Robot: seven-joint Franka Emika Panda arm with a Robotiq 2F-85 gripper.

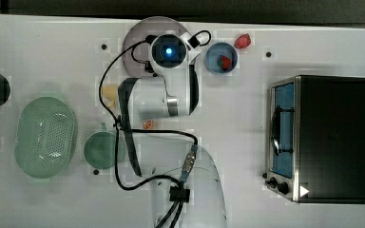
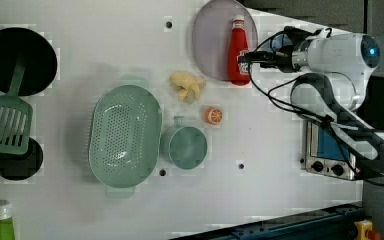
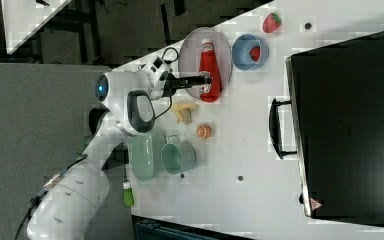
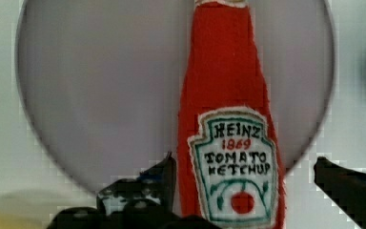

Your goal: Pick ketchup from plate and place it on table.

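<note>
The ketchup point(image 2: 237, 50) is a flat red bottle with a pale cap, lying on the mauve plate point(image 2: 210, 40) at the far edge of the white table point(image 2: 275, 145). In the wrist view the ketchup point(image 4: 226, 95) shows its label, and its lower end hangs past the rim of the plate point(image 4: 100, 95). My gripper point(image 4: 243, 167) is open, one dark finger on each side of the bottle's lower body, the left one close to it and the right one well apart. In the right view my gripper point(image 3: 206, 79) reaches over the ketchup point(image 3: 209, 70).
A blue bowl point(image 1: 221, 58) holding a strawberry and a loose strawberry point(image 1: 242, 41) sit beside the plate. Near the plate lie a yellow item point(image 2: 186, 86) and an orange slice point(image 2: 213, 115). A green cup point(image 2: 187, 146), a green colander point(image 2: 125, 135) and a toaster oven point(image 1: 321, 137) also stand on the table.
</note>
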